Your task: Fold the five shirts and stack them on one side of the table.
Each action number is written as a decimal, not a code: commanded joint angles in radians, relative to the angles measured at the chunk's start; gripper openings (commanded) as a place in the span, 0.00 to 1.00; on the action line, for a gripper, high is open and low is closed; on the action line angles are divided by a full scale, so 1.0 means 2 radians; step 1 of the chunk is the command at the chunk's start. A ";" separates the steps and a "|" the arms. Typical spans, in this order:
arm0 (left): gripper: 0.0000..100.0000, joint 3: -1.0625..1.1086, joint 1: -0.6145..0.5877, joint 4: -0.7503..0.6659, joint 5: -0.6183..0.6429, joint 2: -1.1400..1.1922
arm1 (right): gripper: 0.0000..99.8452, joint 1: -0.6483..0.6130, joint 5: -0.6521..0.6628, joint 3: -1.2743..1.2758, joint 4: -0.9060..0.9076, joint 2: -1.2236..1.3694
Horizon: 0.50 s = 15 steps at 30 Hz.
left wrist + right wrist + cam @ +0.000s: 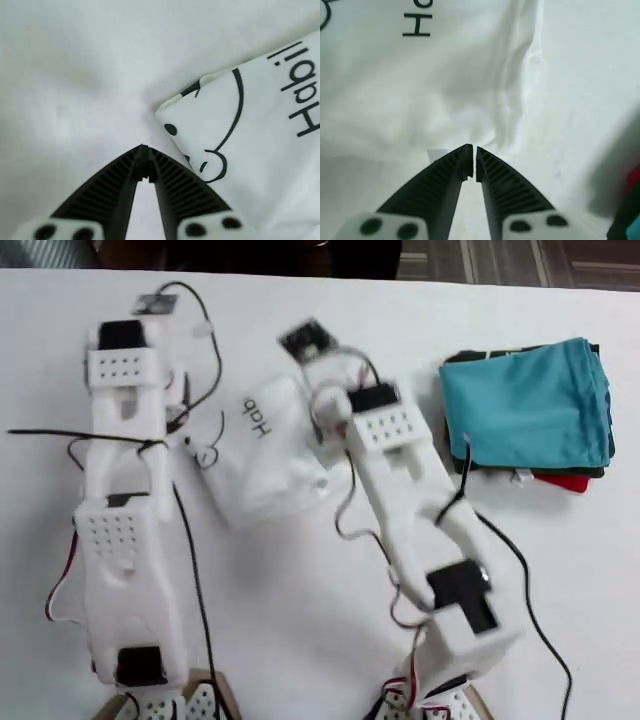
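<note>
A folded white shirt [265, 450] with black print lies mid-table between the two arms. My left gripper [144, 152] is shut just off the shirt's printed corner [210, 125], over bare table. My right gripper [471, 152] is shut with its tips at the shirt's rumpled edge [485, 100], beside a small label [437, 154]; nothing shows between the fingers. On the right side of the table sits a stack of folded shirts, a teal shirt [525, 400] on top, with black and red [565, 481] layers beneath.
The left arm [120, 365] stretches along the table's left side and the right arm [400, 440] runs diagonally between the white shirt and the stack. Loose cables [190, 520] trail over the white table [300, 620].
</note>
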 commanded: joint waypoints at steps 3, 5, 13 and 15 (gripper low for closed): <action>0.03 -0.007 0.025 0.001 0.005 0.031 | 0.02 -0.003 -0.005 0.124 -0.106 -0.057; 0.03 -0.007 0.027 -0.014 0.005 0.049 | 0.02 0.003 -0.005 0.125 -0.114 -0.041; 0.03 -0.007 0.008 -0.035 0.003 0.117 | 0.02 0.049 0.000 0.124 -0.143 0.045; 0.03 -0.007 0.004 -0.034 0.002 0.127 | 0.02 0.061 0.000 0.124 -0.139 0.056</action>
